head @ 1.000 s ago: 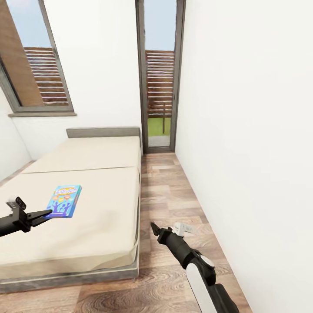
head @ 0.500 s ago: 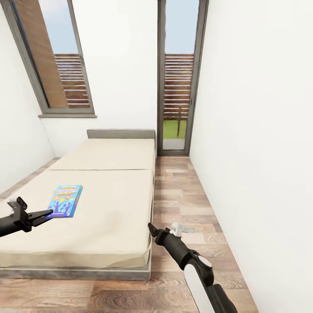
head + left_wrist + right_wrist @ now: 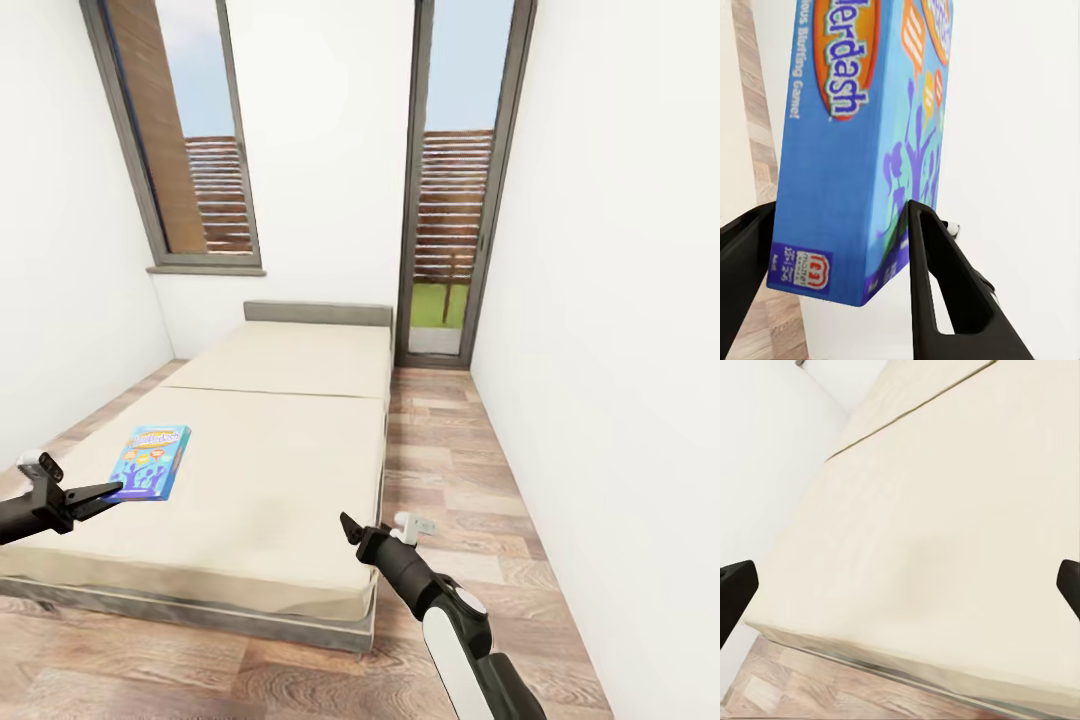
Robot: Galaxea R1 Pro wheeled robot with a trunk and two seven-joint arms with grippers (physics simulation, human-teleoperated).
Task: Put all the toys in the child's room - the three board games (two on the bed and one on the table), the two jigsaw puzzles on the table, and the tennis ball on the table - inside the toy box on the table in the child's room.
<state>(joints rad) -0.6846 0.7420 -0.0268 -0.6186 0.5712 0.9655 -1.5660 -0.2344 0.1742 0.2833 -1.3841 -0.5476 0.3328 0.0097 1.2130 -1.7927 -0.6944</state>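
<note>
We see one blue board game [image 3: 148, 462] at the frame's left, above the bed [image 3: 270, 470], pinched in our left gripper [image 3: 844, 247]. Our right gripper [image 3: 372, 527], jaws wide and empty, hangs lower centre. A tall window and a glass door stand behind.

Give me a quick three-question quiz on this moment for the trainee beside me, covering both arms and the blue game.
1. True or false: the left gripper has the blue board game between its fingers.
2. What lies in front of the right gripper, seen from the right wrist?
A. a toy box
B. the beige bed
C. a jigsaw puzzle
3. Fill in: in the head view, the tall glass door stands at the far end of the wood-plank ____.

Key
1. True; the box end sits between both fingers.
2. B; the fingers are spread wide and hold nothing.
3. floor.
</note>
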